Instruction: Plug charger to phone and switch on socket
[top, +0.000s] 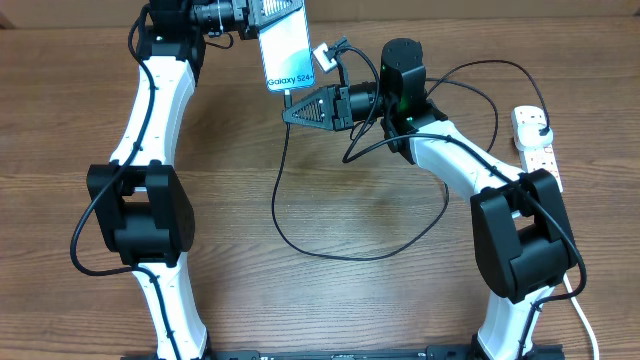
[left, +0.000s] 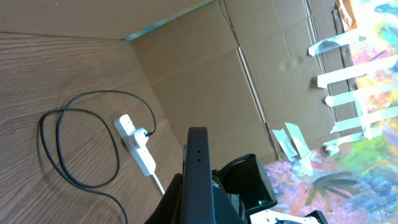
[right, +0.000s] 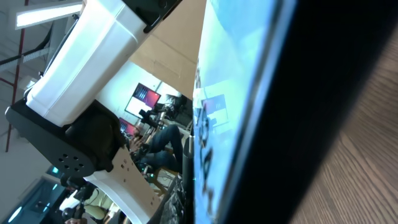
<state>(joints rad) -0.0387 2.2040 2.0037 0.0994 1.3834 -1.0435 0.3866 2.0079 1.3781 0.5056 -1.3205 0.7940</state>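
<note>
The desk (top: 380, 310) is brown wood grain, its planks running side to side. At its left edge the left arm (top: 150, 110) reaches toward the far side, where the left gripper (top: 262, 20) is clamped on the top end of the phone (top: 284, 50). The phone is held off the desk with its pale blue screen facing up; its dark edge fills the lower middle of the left wrist view.

Just below the phone's bottom edge, the right gripper (top: 298, 110) points left with its jaws together. Whether the charger's connector tip is pinched between them cannot be made out. The middle of the right wrist view is filled by the phone, seen very close and blurred.

The charger (top: 330, 255) runs as a thin black cable from the phone's bottom edge, down in a wide loop lying on the bare desk, then back up and over to the right. Its white plug head sits in the socket (top: 538, 150), which lies flat near the right edge with its thick white cord trailing toward the near side.

In the left wrist view, a brown cardboard wall (left: 205, 74) stands behind the desk. To its right are strips of white tape (left: 354, 74) and a brightly painted sheet (left: 373, 162).
</note>
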